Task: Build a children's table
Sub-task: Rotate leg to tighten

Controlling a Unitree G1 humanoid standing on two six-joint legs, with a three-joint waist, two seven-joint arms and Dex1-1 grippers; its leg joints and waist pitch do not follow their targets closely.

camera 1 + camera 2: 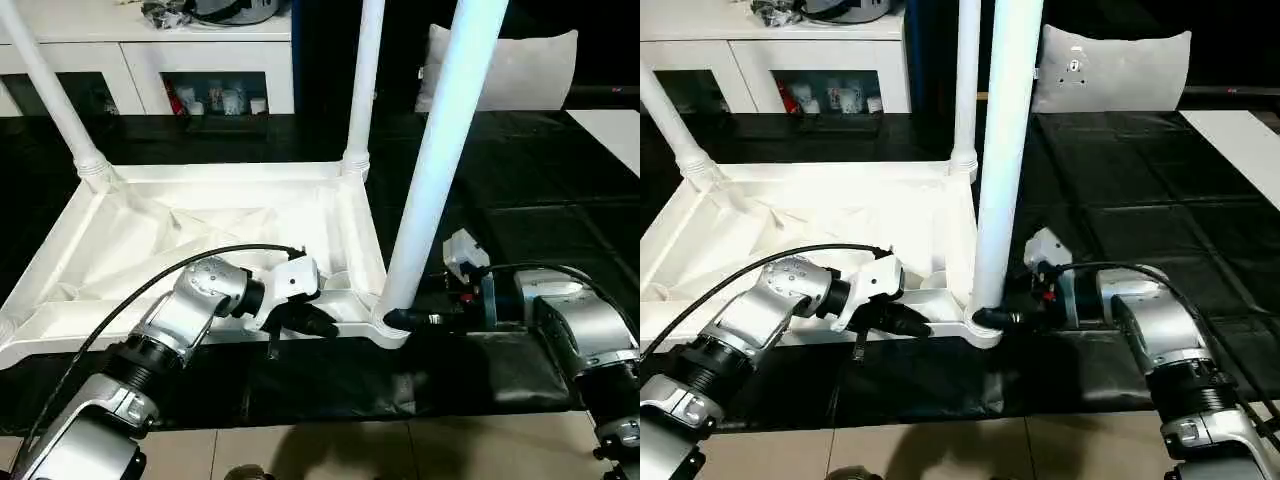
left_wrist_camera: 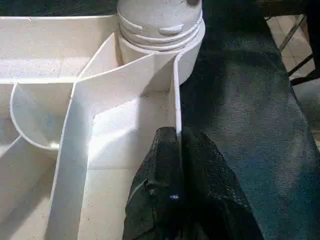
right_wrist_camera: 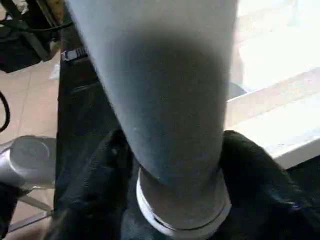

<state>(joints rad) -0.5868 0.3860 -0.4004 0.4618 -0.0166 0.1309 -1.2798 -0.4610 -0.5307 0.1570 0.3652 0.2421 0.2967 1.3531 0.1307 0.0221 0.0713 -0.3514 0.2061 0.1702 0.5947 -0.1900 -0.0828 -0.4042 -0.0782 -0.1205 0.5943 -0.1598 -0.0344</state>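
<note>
The white table top (image 1: 130, 235) lies upside down on a black mat, ribbed underside facing up. Two legs stand in its far corner sockets, one at the left (image 1: 60, 100) and one at the right (image 1: 365, 80). A third leg (image 1: 430, 170) rises from the near right socket (image 1: 385, 328). My right gripper (image 1: 400, 318) is shut on this leg's base, its black fingers (image 3: 100, 170) wrapped around both sides. My left gripper (image 1: 318, 322) is shut on the top's near rim (image 2: 177, 100), just left of that socket, one finger (image 2: 165, 165) inside the rim wall and one outside.
The black mat (image 1: 500, 200) covers a raised work surface around the table top, with tiled floor (image 1: 350, 450) at its near edge. White glass-door cabinets (image 1: 150, 60) stand at the back left. A white pillow (image 1: 500, 70) leans at the back right.
</note>
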